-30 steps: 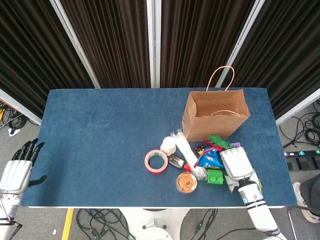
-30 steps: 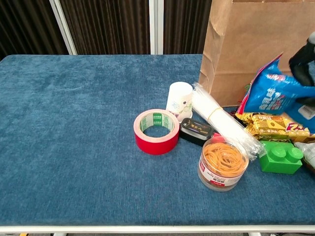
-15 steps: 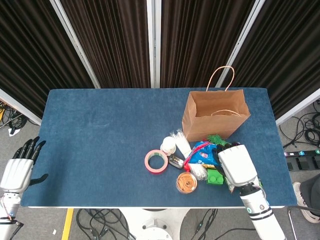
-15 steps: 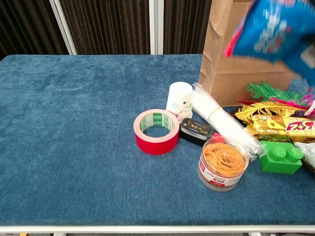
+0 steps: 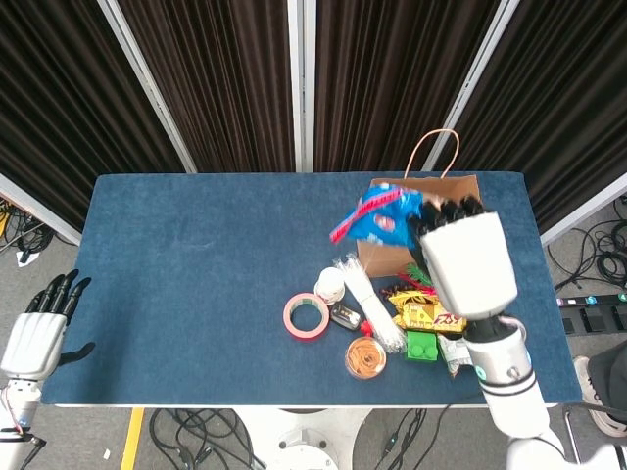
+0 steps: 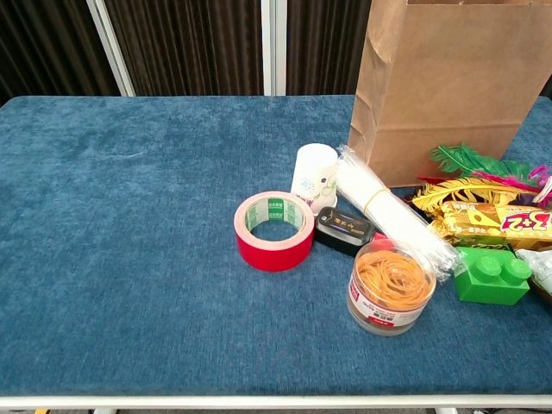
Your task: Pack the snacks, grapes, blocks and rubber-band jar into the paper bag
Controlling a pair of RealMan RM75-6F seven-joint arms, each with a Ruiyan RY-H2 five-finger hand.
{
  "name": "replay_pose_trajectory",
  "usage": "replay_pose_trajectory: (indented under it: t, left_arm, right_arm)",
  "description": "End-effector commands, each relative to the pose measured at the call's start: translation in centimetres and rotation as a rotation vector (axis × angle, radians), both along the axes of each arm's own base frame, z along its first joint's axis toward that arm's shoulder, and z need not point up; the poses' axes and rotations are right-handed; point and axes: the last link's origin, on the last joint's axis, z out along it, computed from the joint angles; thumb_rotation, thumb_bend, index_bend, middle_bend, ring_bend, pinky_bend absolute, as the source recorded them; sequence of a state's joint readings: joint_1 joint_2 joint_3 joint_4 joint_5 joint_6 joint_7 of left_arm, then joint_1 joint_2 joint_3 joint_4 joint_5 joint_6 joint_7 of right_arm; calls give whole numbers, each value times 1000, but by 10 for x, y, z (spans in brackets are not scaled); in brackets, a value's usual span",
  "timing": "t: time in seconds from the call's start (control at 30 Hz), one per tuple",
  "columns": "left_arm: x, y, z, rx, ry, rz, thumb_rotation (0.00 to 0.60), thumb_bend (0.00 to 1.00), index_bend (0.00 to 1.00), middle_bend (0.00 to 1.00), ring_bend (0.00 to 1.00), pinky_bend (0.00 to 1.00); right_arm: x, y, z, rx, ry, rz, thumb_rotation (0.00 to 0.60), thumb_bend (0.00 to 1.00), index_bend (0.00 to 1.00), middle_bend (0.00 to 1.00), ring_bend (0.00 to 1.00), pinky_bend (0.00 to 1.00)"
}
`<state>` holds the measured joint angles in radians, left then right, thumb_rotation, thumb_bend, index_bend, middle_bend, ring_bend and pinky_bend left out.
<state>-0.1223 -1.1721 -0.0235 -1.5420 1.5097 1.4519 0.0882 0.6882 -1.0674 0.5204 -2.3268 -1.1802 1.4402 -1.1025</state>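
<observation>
I hold the blue snack packet point(image 5: 384, 219) in my right robot hand point(image 5: 460, 257), raised over the left rim of the open paper bag point(image 6: 444, 86) that stands near the worktop's point(image 6: 129, 259) far right corner. My left robot hand point(image 5: 39, 328) hangs off the worktop's left edge, holding nothing, fingers apart. Across the near middle and near right lie the rubber-band jar point(image 6: 390, 285), green block point(image 6: 492, 276), yellow snack packet point(image 6: 487, 222), red tape roll point(image 6: 274, 230) and white cup point(image 6: 314, 177).

Bright, even overhead light; shadows under things on the blue cloth desk point(image 6: 129, 259) are faint. Only the raised blue snack packet point(image 5: 380, 219) and the hand holding it are motion-blurred; the chest view stays sharp.
</observation>
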Motion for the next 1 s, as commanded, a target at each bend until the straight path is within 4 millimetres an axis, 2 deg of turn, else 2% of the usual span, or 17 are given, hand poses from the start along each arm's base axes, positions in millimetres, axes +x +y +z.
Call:
replay_pose_trajectory:
  t: [0.03, 0.23, 0.5, 0.8, 1.0]
  left_arm:
    - [-3, 0, 0, -1, 0, 9, 600, 113, 124, 126, 21, 209]
    - [-7, 1, 1, -3, 2, 16, 600, 114, 124, 126, 21, 209]
    - [-13, 2, 0, -11, 6, 31, 600, 113, 124, 126, 20, 209]
    - [-18, 1, -3, -19, 11, 42, 600, 113, 123, 126, 20, 209]
    - [-22, 0, -3, -23, 12, 49, 600, 113, 123, 126, 21, 209]
  right_arm:
    - [22, -30, 8, -103, 38, -31, 600, 254, 774, 676, 717, 715]
    - [17, -62, 10, -151, 47, -97, 600, 253, 774, 676, 717, 715]
    - [-8, -94, 4, -191, 86, -168, 600, 254, 774, 675, 716, 715]
    - [-37, -120, -13, -173, 108, -234, 600, 254, 775, 675, 716, 715]
    - [-50, -127, -28, -151, 121, -251, 600, 254, 775, 675, 716, 715]
